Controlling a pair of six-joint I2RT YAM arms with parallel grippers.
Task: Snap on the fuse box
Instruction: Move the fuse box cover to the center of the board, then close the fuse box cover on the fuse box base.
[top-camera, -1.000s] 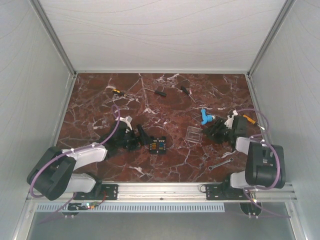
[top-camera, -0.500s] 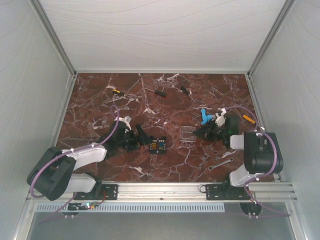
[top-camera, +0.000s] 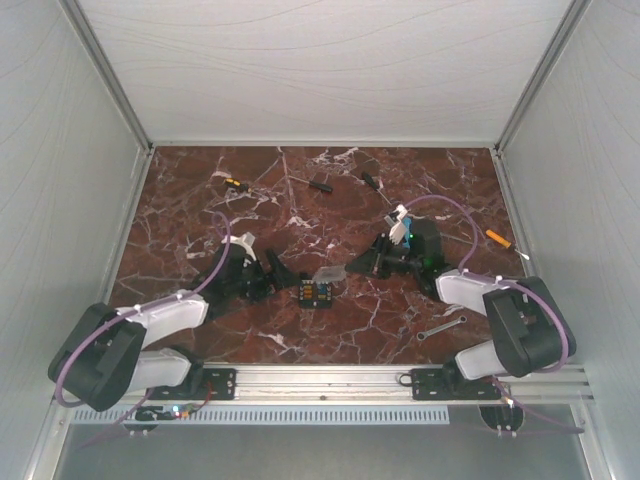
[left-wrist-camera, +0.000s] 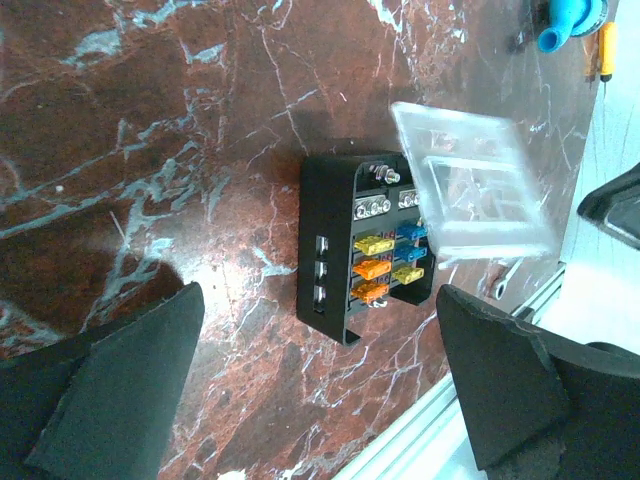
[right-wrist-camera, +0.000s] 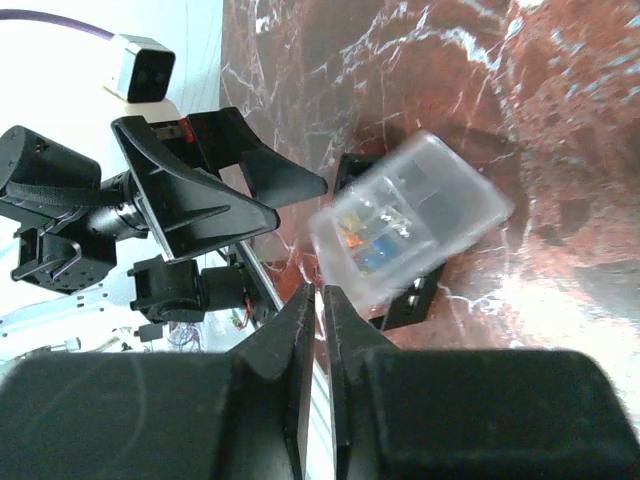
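Note:
The fuse box (top-camera: 315, 293) is a small black box with orange, yellow and blue fuses, standing on the red marble near the middle front. In the left wrist view the fuse box (left-wrist-camera: 360, 255) lies just ahead of my left gripper (left-wrist-camera: 320, 390), which is wide open around nothing. The clear lid (top-camera: 328, 273) hangs tilted over the box's far side. My right gripper (top-camera: 355, 268) is shut on the lid's edge. In the right wrist view the lid (right-wrist-camera: 410, 225) sticks out from the closed tips of the right gripper (right-wrist-camera: 322, 292), with the black box (right-wrist-camera: 412, 300) under it.
Three small screwdrivers (top-camera: 235, 184), (top-camera: 320, 184), (top-camera: 370, 181) lie at the back of the table. A blue plastic piece (top-camera: 404, 228) sits behind the right wrist, an orange-handled tool (top-camera: 497, 238) lies at the right, and a small wrench (top-camera: 440, 328) rests near the right arm's base.
My right gripper shut on the clear lid, lifted it and carried it left to the fuse box. The left gripper stayed open beside the box, shifting slightly.

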